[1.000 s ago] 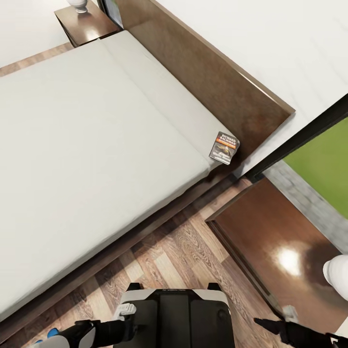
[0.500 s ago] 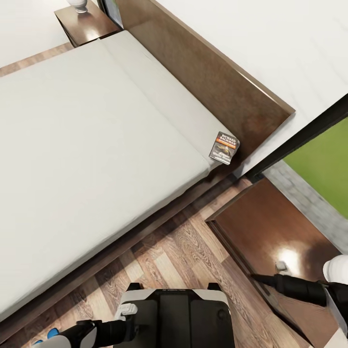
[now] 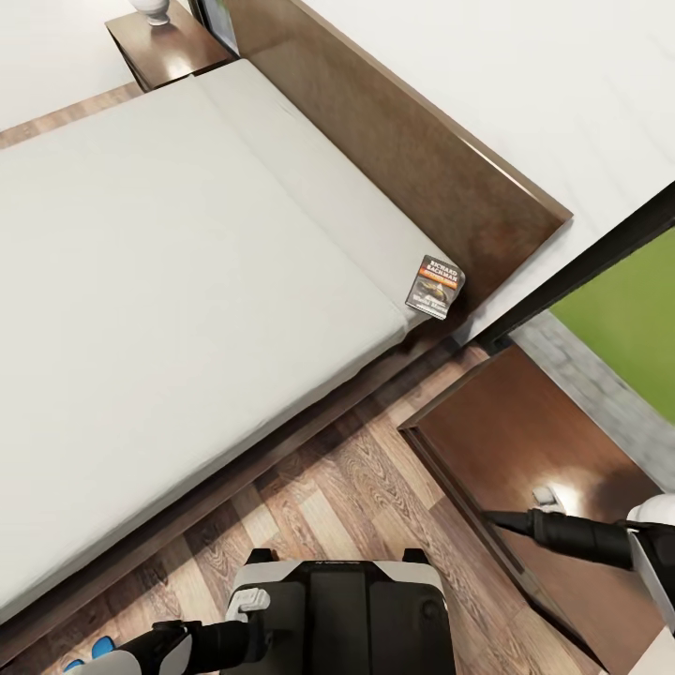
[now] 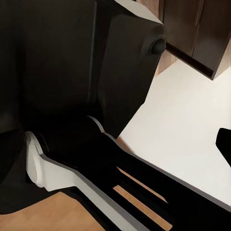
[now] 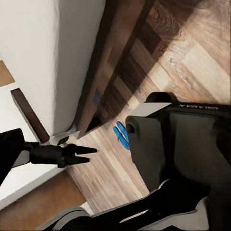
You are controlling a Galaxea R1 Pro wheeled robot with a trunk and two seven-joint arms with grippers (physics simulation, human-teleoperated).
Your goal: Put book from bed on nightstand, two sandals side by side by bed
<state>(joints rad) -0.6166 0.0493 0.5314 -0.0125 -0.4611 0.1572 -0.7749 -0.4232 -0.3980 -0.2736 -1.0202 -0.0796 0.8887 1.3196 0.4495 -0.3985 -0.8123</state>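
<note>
Bed (image 3: 187, 281) fills the space ahead and to the left of my right gripper (image 3: 502, 518), its grey mattress bare but for the book. Nightstand (image 3: 525, 441) lies directly under that gripper, a second nightstand (image 3: 164, 52) far off past the headboard. Book (image 3: 435, 286) rests flat on the mattress corner by the headboard, well ahead of my right gripper. That gripper holds nothing and its fingers look nearly together. I judge I should open them, reach forward over the corner, and pinch the book's free edge. A blue sandal (image 5: 121, 134) lies on the floor beside my base. My left gripper (image 3: 246, 600) sits low by the base; I cannot tell its opening.
</note>
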